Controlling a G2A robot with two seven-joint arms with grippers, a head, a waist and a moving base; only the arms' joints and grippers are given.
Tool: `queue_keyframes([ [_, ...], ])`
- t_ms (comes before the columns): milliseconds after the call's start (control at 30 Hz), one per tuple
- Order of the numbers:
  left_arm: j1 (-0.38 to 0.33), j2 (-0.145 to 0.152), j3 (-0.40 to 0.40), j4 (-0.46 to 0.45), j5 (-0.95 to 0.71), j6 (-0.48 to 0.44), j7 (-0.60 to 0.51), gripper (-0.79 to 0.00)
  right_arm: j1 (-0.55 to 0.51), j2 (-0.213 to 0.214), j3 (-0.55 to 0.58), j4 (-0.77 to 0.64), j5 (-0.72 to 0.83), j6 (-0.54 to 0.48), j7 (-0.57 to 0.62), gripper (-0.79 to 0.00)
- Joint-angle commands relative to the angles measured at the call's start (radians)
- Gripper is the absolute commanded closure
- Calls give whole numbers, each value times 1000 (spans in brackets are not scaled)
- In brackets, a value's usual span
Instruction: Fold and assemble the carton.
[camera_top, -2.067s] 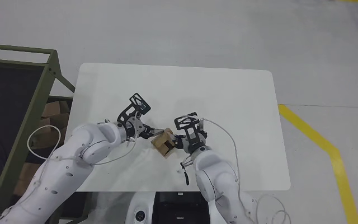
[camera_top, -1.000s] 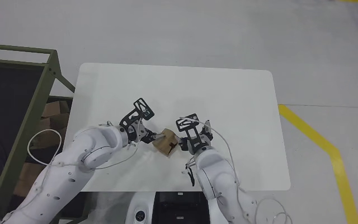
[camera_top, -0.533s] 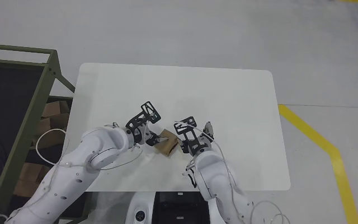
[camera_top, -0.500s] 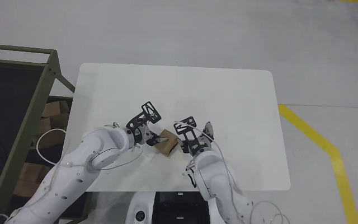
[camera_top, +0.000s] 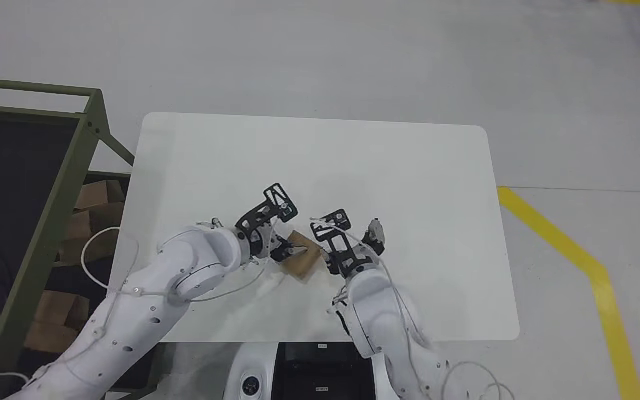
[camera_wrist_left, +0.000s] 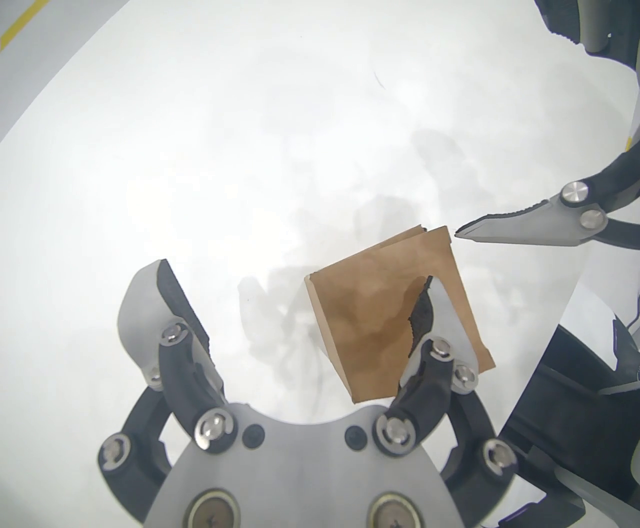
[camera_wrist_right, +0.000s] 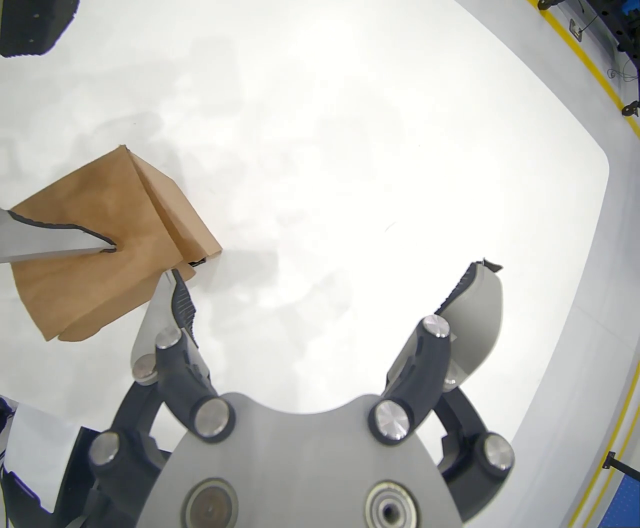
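Small brown carton (camera_top: 298, 256), partly folded, lying on the white table (camera_top: 420, 160) toward its near edge, a little left of middle, with a creased flap doubled over along the side facing the right gripper (camera_wrist_right: 327, 270). Probably very light, thin card: stiff across the panels, willing to bend only at the creases, and apt to skate on the smooth top. Best pinned flat on a broad panel and worked at a flap edge or corner; pinching mid-panel risks a dent. Flanked closely on both sides. To its left, the left gripper (camera_wrist_left: 295, 272), jaws wide apart, one finger (camera_wrist_left: 440, 320) hanging over the top panel, the other out over bare table. To its right, the right gripper, jaws likewise spread and clamping nothing, one fingertip (camera_wrist_right: 167, 310) just at the carton's near corner, touching or not hard to tell. Past the table's left edge, a green frame (camera_top: 95, 110).
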Motion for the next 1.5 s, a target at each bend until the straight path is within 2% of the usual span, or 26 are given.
queue_keyframes([
  [0, 2, -1, -8, 0, -6, -2, 2, -785, -8, 0, 6, -8, -1, -2, -3, -785],
  [500, 29, -4, -40, -10, 0, -22, 5, -785, -29, -2, -20, 4, -67, -92, -9, -785],
  [867, 34, -9, -53, -5, -2, -33, 1, -785, 16, -24, -62, 66, -88, -78, 20, -785],
  [1467, 28, -20, -48, 6, 22, -52, -21, -785, -3, -35, -54, 60, -106, -97, 13, -785],
])
